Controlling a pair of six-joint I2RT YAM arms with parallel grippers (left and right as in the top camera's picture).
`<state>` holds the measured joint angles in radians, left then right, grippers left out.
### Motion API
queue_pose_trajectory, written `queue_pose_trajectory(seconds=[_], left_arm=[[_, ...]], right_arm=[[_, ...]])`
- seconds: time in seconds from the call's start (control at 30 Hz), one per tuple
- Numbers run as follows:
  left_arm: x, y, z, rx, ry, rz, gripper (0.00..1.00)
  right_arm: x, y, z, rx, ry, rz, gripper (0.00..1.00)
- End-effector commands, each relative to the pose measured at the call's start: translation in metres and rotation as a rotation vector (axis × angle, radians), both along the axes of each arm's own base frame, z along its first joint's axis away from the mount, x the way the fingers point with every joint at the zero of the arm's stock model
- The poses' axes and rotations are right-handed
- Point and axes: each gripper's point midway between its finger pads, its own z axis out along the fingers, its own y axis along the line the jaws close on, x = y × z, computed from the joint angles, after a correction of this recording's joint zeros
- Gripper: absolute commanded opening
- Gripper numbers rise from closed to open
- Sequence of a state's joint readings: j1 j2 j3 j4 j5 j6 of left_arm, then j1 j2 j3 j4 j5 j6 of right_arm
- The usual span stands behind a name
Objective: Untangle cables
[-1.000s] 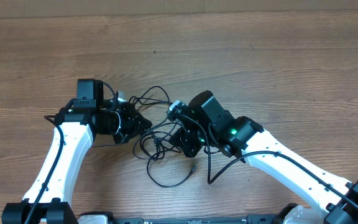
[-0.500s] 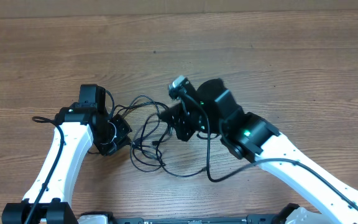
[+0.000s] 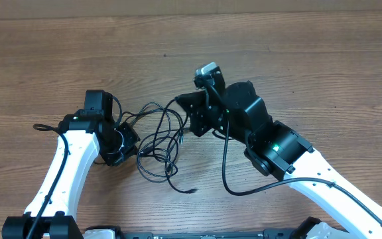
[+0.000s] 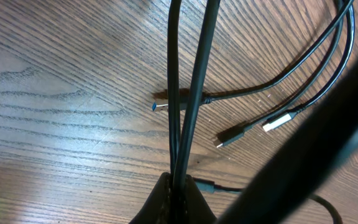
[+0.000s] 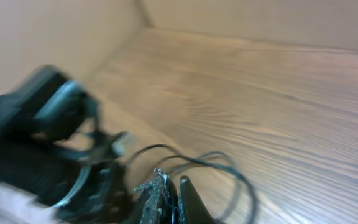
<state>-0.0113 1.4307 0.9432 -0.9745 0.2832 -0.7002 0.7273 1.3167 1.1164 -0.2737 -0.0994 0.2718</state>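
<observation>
The cables (image 3: 156, 141) lie as thin black loops on the wooden table between my two grippers. My left gripper (image 3: 132, 138) is shut on two strands (image 4: 191, 93) that run straight up from its jaws (image 4: 179, 185). Three small plug ends (image 4: 229, 135) rest on the wood beyond it. My right gripper (image 3: 184, 109) sits at the bundle's upper right, jaws together (image 5: 173, 185), and a strand runs left from its tip. Blurred cable loops (image 5: 229, 168) lie just past its fingers. One loose plug end (image 3: 192, 191) trails toward the front edge.
The right arm's own thicker black cable (image 3: 224, 169) hangs in a loop below its wrist. The left arm (image 5: 42, 118) shows blurred in the right wrist view. A tan wall (image 3: 191, 6) borders the table's far edge.
My right gripper has moved up and toward the table's far edge, drawing strands with it and stretching the bundle out. The left gripper shifted slightly left and down early on, then held still.
</observation>
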Motion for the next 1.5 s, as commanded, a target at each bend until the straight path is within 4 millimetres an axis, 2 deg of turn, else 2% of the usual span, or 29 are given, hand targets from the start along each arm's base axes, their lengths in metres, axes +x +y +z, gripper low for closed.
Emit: queue_pose_trajectory(seconds=[0.0,0.17,0.23,0.33,0.47,0.53,0.63,0.73,0.8,0.87,0.97,1.03,1.07,1.1,1.3,1.47], left_arm=[[0.000,0.007,0.003,0.040,-0.010,-0.012,0.04],[0.000,0.006,0.003,0.041,-0.011,-0.018,0.04],[0.000,0.006,0.003,0.041,-0.011,-0.018,0.05],[0.000,0.004,0.004,0.029,-0.013,-0.019,0.04],[0.001,0.000,0.005,0.004,-0.018,-0.022,0.04],[0.001,-0.009,0.008,-0.051,-0.018,-0.028,0.04],[0.005,-0.029,0.017,-0.173,-0.041,-0.043,0.04],[0.013,-0.052,0.032,-0.330,-0.092,-0.070,0.04],[0.022,-0.068,0.047,-0.443,-0.145,-0.096,0.04],[0.031,-0.080,0.063,-0.544,-0.204,-0.123,0.04],[0.044,-0.087,0.078,-0.622,-0.251,-0.107,0.04],[0.051,-0.083,0.081,-0.638,-0.259,-0.061,0.04],[0.053,-0.081,0.083,-0.648,-0.252,-0.032,0.04],[0.055,-0.079,0.085,-0.665,-0.244,-0.005,0.04],[0.070,-0.071,0.111,-0.806,-0.284,0.052,0.04],[0.074,-0.061,0.132,-0.922,-0.302,0.075,0.04]], right_arm=[[0.032,-0.041,0.022,-0.044,-0.095,-0.270,0.04],[0.044,-0.083,0.008,-0.190,-0.113,-0.477,0.04],[0.045,-0.092,0.005,-0.255,-0.130,-0.503,0.04],[0.043,-0.096,0.000,-0.283,-0.119,-0.508,0.04],[0.031,-0.080,-0.014,-0.278,-0.053,-0.390,0.05],[0.022,-0.067,-0.022,-0.263,-0.007,-0.302,0.06],[0.005,-0.051,-0.038,-0.252,0.073,-0.179,0.20],[-0.010,-0.041,-0.051,-0.251,0.147,-0.088,0.40],[-0.020,-0.034,-0.057,-0.242,0.190,-0.031,0.47],[-0.031,-0.028,-0.060,-0.226,0.229,0.028,0.47],[-0.044,-0.018,-0.059,-0.190,0.269,0.108,0.56],[-0.052,-0.012,-0.057,-0.163,0.291,0.160,0.67],[-0.056,-0.009,-0.056,-0.152,0.299,0.180,0.77],[-0.059,-0.007,-0.055,-0.140,0.308,0.203,0.99],[-0.075,0.004,-0.048,-0.083,0.342,0.303,1.00],[-0.072,0.008,-0.042,-0.038,0.359,0.277,1.00]])
